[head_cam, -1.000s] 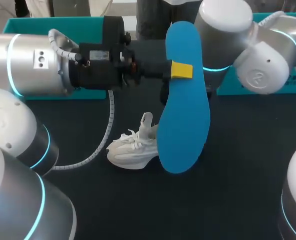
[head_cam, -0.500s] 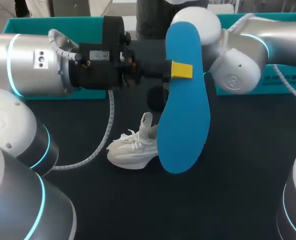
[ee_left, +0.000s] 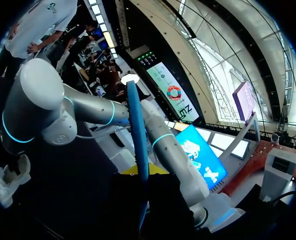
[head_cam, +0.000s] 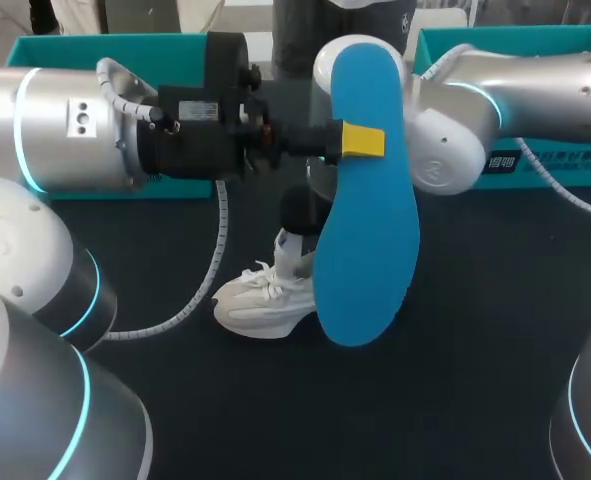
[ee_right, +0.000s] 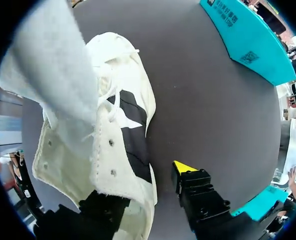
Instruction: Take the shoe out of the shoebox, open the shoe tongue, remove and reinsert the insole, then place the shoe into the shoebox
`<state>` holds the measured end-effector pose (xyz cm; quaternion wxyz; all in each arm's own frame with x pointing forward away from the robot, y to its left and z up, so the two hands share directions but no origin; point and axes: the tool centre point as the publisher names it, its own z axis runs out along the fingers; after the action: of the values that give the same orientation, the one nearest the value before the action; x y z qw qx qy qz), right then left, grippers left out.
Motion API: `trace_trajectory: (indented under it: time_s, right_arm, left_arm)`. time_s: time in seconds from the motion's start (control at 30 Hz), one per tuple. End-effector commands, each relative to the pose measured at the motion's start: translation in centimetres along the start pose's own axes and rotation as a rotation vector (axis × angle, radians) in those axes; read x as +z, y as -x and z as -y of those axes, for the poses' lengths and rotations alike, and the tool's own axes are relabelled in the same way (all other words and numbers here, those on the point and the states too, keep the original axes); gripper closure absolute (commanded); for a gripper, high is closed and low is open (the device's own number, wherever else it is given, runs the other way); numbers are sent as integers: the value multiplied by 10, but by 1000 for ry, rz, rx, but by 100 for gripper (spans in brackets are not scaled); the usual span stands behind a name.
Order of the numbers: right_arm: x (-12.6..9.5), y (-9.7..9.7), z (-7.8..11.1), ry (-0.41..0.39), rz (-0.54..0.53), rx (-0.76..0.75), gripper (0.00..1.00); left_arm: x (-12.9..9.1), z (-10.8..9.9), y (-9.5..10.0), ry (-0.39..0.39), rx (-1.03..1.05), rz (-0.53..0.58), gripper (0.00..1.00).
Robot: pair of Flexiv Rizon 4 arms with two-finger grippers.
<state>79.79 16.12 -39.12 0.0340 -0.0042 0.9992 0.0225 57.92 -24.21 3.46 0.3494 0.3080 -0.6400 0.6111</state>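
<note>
The blue insole (head_cam: 370, 260) is held flat above the table (head_cam: 475, 350), pinched tight in the left hand (head_cam: 361, 141). Below it lies the white shoe (head_cam: 260, 305). The right hand (ee_right: 145, 186) points down, spread loosely astride its collar.

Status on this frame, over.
Left gripper shut on blue insole, raised. Right gripper open at shoe. Shoe lying on table. Nothing in the way.

**Occlusions, logged against the insole**

Head view: behind the insole (head_cam: 367, 200), unseen, are the heel end of the shoe (head_cam: 260, 300), part of the right gripper (ee_right: 146, 187) and the far finger of the left gripper (head_cam: 359, 141). Left wrist view: insole's lower end lost among black gripper parts. Right wrist view: shoe collar covers one fingertip.
</note>
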Motion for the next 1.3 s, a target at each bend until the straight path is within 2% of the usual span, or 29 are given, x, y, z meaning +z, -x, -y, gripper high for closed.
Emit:
trace_trajectory:
  time_s: [0.03,0.2,0.3,0.37,0.57,0.6,0.63,0.67,0.7,0.73,1.1,1.2,1.23,1.3]
  right_arm:
    - [2,-5,-1,-12,-10,16,100]
    - [-3,-14,5,-32,-28,45,100]
    - [-14,-16,11,-47,-51,68,100]
    - [-21,-20,11,-28,-89,108,100]
    - [-35,-40,7,-41,-194,375,100]
    - [-35,-43,6,-16,-219,444,100]
    - [-33,-47,5,55,-222,570,100]
    - [-31,-51,6,157,-223,668,100]
    - [-30,-52,3,206,-220,696,100]
    - [-37,-50,-2,156,-138,679,100]
    - [-37,-50,-2,156,-138,679,100]
    - [-46,-45,-11,159,-98,893,100]
    - [-48,-44,-12,137,-86,942,100]
    - [-52,-41,-19,179,-65,1026,100]
  left_arm:
    - [0,-2,-2,-4,0,1,100]
    - [0,-2,-2,-4,0,1,100]
    - [0,-2,-2,-4,0,1,100]
    - [0,-2,-2,-4,0,1,100]
    - [0,-2,-2,-4,0,1,100]
    - [0,-2,-2,-4,0,1,100]
    - [0,-2,-2,-4,0,1,100]
    - [0,-2,-2,-4,0,1,100]
    - [0,-2,-2,-4,0,1,100]
    - [0,-2,-2,-4,0,1,100]
    - [0,-2,-2,-4,0,1,100]
    - [0,-2,-2,-4,0,1,100]
    - [0,-2,-2,-4,0,1,100]
    - [0,-2,-2,-4,0,1,100]
